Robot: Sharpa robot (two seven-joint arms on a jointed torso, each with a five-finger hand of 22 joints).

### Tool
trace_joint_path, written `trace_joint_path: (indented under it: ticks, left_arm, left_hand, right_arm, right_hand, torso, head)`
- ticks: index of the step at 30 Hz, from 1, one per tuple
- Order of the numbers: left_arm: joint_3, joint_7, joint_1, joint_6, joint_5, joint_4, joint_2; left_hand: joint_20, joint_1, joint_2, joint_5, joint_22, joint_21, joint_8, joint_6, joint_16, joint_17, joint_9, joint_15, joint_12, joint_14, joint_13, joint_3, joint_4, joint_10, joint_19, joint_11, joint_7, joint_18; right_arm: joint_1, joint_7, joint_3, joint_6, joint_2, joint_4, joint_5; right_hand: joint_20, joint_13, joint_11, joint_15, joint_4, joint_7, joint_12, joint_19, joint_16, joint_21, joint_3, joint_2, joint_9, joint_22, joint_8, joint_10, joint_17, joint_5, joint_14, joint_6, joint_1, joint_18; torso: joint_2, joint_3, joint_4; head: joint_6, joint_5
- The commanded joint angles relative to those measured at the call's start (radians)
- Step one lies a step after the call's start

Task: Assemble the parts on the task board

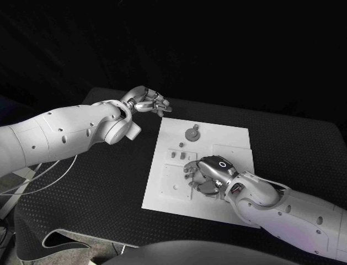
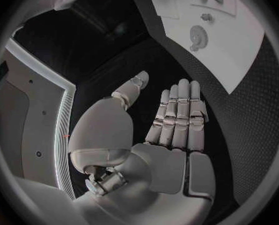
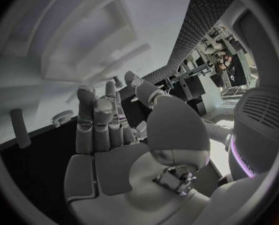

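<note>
Two white arms reach over the black desk (image 1: pixel 101 187), one from each side. The task board (image 1: pixel 221 138) lies flat in the middle of the desk. On its far half sits a small round grey part (image 1: pixel 191 133), and nearer the middle a few small grey parts (image 1: pixel 181 155) stand close together.

The left hand (image 1: pixel 147 101) hovers above the desk just beyond the board's far left corner, apart from the board. In the left wrist view this hand (image 2: pixel 177 120) has its fingers straight and side by side, thumb apart, with nothing in it.

The right hand (image 1: pixel 209 174) is low over the near middle of the board, fingers pointing down at it. In the right wrist view its fingers (image 3: pixel 92 122) are bent close to the white surface; whether they hold a part I cannot tell.
</note>
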Motion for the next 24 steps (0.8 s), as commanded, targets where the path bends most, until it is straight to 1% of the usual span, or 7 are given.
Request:
trace_joint_path:
  ticks: [1, 6, 12, 16, 20, 22, 24]
  left_arm:
    - [0.000, 0.006, 0.003, 0.005, -0.002, 0.002, -0.002]
    - [0.000, 0.006, 0.003, 0.005, -0.002, 0.000, -0.006]
    - [0.000, 0.007, 0.003, 0.005, -0.002, -0.001, -0.009]
    - [0.000, 0.008, 0.003, 0.005, -0.002, 0.000, -0.011]
    - [-0.001, 0.009, 0.002, 0.005, -0.002, -0.001, -0.012]
    - [-0.001, 0.009, 0.002, 0.005, -0.002, -0.001, -0.012]
    - [-0.001, 0.009, 0.002, 0.006, -0.002, -0.003, -0.011]
  left_hand:
    - [0.000, 0.008, 0.002, 0.007, -0.002, 0.005, 0.000, -0.007, -0.007, 0.002, -0.001, 0.001, -0.002, 0.007, -0.002, 0.002, -0.003, -0.007, 0.001, -0.001, 0.000, -0.006]
    - [0.001, 0.008, 0.002, 0.007, -0.002, 0.005, 0.000, -0.007, -0.007, 0.003, -0.001, 0.001, -0.002, 0.007, -0.002, 0.002, -0.003, -0.007, 0.001, -0.001, 0.000, -0.006]
    - [0.001, 0.006, 0.002, 0.006, -0.002, 0.005, 0.000, -0.006, -0.008, 0.004, -0.001, 0.001, -0.001, 0.008, -0.001, 0.002, -0.002, -0.006, 0.001, -0.001, 0.000, -0.006]
    - [0.001, 0.005, 0.002, 0.006, -0.002, 0.005, 0.001, -0.005, -0.009, 0.005, -0.001, 0.001, 0.000, 0.008, -0.001, 0.001, -0.001, -0.005, 0.002, -0.001, 0.000, -0.007]
    - [0.001, 0.004, 0.002, 0.006, -0.002, 0.005, 0.002, -0.004, -0.009, 0.006, -0.001, 0.001, 0.000, 0.008, -0.001, 0.001, 0.000, -0.005, 0.002, -0.002, -0.001, -0.007]
    - [0.001, 0.004, 0.002, 0.006, -0.002, 0.005, 0.002, -0.004, -0.010, 0.006, -0.001, 0.001, 0.000, 0.008, -0.001, 0.000, 0.000, -0.004, 0.002, -0.002, -0.001, -0.007]
    - [0.001, 0.004, 0.002, 0.006, -0.002, 0.005, 0.002, -0.003, -0.010, 0.007, -0.001, 0.001, 0.000, 0.008, -0.001, 0.000, 0.000, -0.004, 0.002, -0.002, -0.001, -0.007]
  right_arm:
    - [0.012, -0.022, 0.003, -0.017, -0.020, 0.028, 0.003]
    - [0.041, -0.031, 0.017, -0.031, -0.058, 0.080, 0.008]
    - [0.078, -0.047, 0.045, -0.003, -0.103, 0.129, 0.028]
    - [0.108, -0.096, 0.066, 0.130, -0.136, 0.155, -0.006]
    - [0.152, -0.133, 0.067, 0.263, -0.167, 0.168, -0.048]
    - [0.164, -0.150, 0.067, 0.309, -0.182, 0.182, -0.072]
    - [0.185, -0.164, 0.067, 0.358, -0.199, 0.202, -0.100]
  right_hand:
    - [-0.004, -0.002, 0.004, 0.009, 0.005, 0.013, -0.005, 0.002, -0.003, -0.006, -0.002, -0.007, 0.000, 0.014, 0.003, -0.009, 0.000, 0.006, -0.001, 0.002, -0.001, 0.065]
    - [-0.004, 0.000, 0.002, 0.008, 0.007, 0.010, -0.001, 0.005, -0.001, -0.005, -0.001, -0.001, 0.001, 0.015, 0.009, -0.001, 0.001, 0.006, 0.000, 0.010, -0.002, 0.065]
    - [-0.005, 0.004, -0.004, 0.002, 0.009, 0.007, 0.006, 0.007, 0.000, -0.005, -0.001, 0.004, 0.002, 0.015, 0.014, 0.013, 0.001, 0.006, 0.001, 0.017, -0.005, 0.065]
    - [-0.003, 0.002, -0.003, 0.003, 0.020, 0.005, 0.003, 0.006, -0.001, -0.006, -0.007, -0.003, 0.001, 0.015, 0.017, 0.008, 0.000, 0.006, 0.001, 0.020, -0.023, 0.065]
    - [0.004, -0.029, 0.033, 0.038, 0.051, 0.003, -0.038, -0.007, -0.012, -0.020, -0.010, -0.044, -0.003, 0.010, 0.012, -0.091, -0.006, 0.006, -0.012, 0.009, -0.063, 0.065]
    - [0.007, -0.042, 0.046, 0.052, 0.061, -0.009, -0.039, -0.014, -0.017, -0.026, -0.015, -0.062, -0.008, 0.008, 0.002, -0.128, -0.008, 0.006, -0.018, -0.011, -0.076, 0.065]
    - [0.014, -0.071, 0.070, 0.075, 0.086, -0.059, -0.037, -0.028, -0.028, -0.045, -0.006, -0.091, -0.020, 0.000, -0.028, -0.201, -0.015, 0.005, -0.037, -0.076, -0.080, 0.065]
  torso:
    - [0.000, 0.0004, -0.0011]
    - [0.001, 0.0011, -0.0024]
    - [0.001, 0.0016, -0.0029]
    - [0.001, 0.0016, -0.0006]
    - [0.001, 0.0003, -0.0009]
    - [0.001, -0.0007, -0.0011]
    - [0.001, -0.0003, -0.0007]
  head:
    - [0.003, -0.001]
    - [0.008, -0.006]
    - [0.019, -0.017]
    - [0.025, -0.028]
    - [0.032, -0.038]
    - [0.035, -0.042]
    - [0.035, -0.046]
